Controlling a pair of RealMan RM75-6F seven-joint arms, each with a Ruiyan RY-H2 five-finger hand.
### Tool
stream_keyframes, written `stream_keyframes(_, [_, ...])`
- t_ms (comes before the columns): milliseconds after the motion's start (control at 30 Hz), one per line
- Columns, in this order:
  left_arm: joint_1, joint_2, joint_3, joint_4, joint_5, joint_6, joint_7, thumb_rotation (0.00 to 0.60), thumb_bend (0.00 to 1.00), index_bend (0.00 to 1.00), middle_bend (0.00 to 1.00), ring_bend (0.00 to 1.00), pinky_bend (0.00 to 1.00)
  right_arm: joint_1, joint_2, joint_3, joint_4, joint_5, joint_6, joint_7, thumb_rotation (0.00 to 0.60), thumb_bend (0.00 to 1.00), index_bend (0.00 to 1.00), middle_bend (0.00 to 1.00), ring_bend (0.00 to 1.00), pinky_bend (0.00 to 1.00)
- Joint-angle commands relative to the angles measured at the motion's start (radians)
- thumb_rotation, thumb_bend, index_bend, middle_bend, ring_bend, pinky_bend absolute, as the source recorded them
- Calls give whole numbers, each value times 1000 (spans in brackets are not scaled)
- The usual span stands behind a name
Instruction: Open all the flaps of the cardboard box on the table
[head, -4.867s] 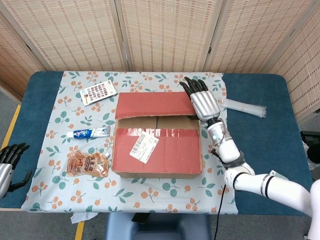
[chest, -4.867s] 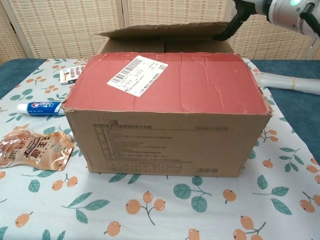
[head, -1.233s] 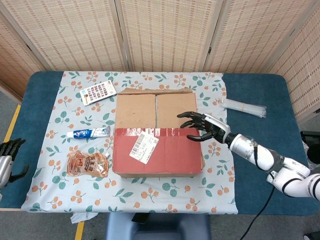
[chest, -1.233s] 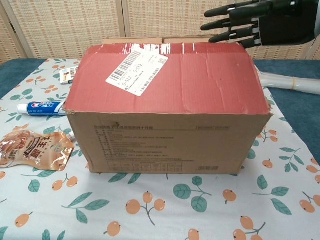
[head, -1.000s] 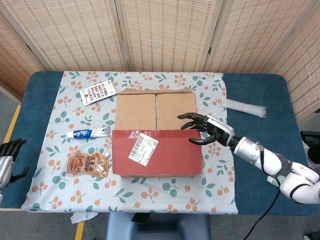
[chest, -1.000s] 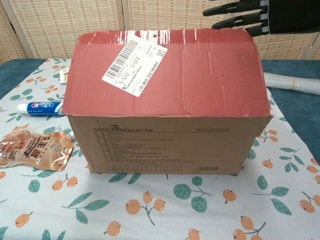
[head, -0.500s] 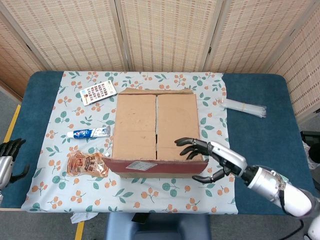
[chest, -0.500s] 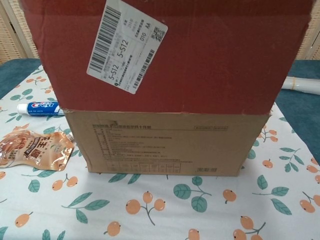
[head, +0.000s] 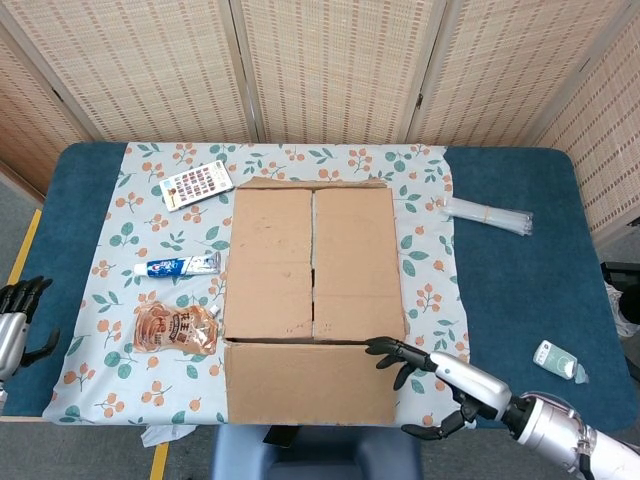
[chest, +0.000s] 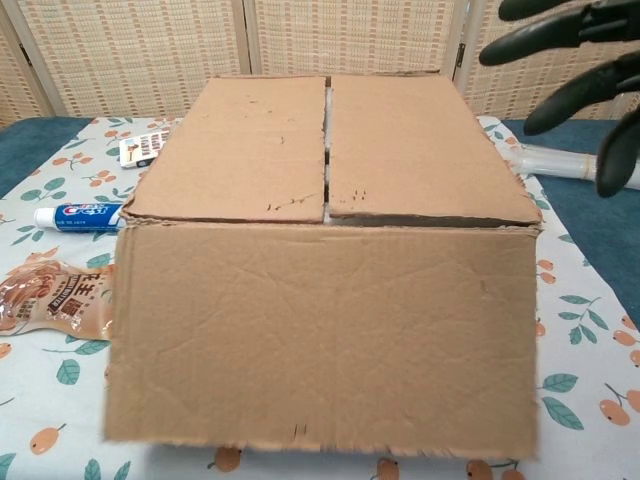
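I'm holding my right hand (head: 440, 385) beside the near flap (head: 308, 382), fingers apart, gripping nothing; that flap could be springing back over the box (head: 312, 262).

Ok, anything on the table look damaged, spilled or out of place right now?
Nothing spilled. The cardboard box has ragged edges, and its near flap hangs open toward the robot while the two inner flaps lie closed. The right hand is open beside that flap.

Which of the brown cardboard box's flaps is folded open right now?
The near front flap, hanging outward beside the right robot hand; the two inner flaps lie shut.
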Motion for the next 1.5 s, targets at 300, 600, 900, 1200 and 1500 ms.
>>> stream_keyframes(300, [2, 6, 3, 0, 13, 5, -29, 600, 474, 106, 89, 49, 0, 109, -262, 280, 140, 438, -118, -655, 600, 337, 415, 118, 170, 208])
stream_keyframes(600, [9, 13, 13, 44, 53, 23, -134, 600, 475, 143, 89, 54, 0, 263, -456, 386, 304, 636, -239, -1116, 566, 337, 574, 128, 101, 56])
stream_keyframes(900, [11, 17, 14, 62, 52, 16, -187, 600, 476, 145, 89, 55, 0, 367, -605, 407, 473, 656, -279, -1365, 306, 338, 629, 111, 71, 0])
stream_keyframes(1200, [4, 16, 13, 83, 46, -6, -225, 600, 476, 145, 89, 55, 0, 442, -660, 404, 556, 698, -387, -1410, 194, 337, 600, 67, 17, 0])
stream_keyframes(1500, [4, 18, 12, 93, 44, -11, -256, 600, 476, 141, 89, 54, 0, 485, -717, 401, 620, 698, -417, -1420, 171, 338, 696, 72, 18, 0])
